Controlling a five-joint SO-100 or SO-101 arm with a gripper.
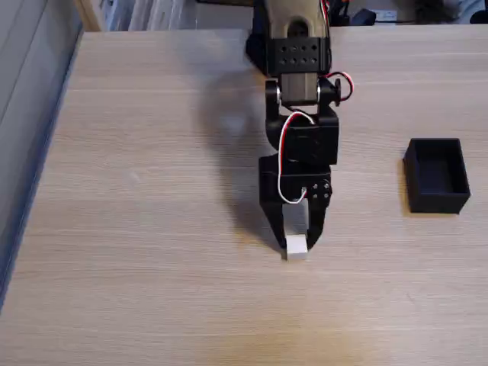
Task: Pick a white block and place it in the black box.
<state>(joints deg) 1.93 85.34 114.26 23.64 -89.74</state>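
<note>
In the fixed view, the white block rests on the wooden table near the middle, slightly toward the front. My black gripper reaches down over it from the back, one finger against each side, and is shut on it. The block's lower end sticks out beyond the fingertips. The black box stands open-topped at the right, well apart from the gripper, and its inside looks empty.
The table's left edge runs diagonally down the left side, with a grey floor beyond it. Clutter and shelves line the back edge behind the arm's base. Bare wood lies between the gripper and the box.
</note>
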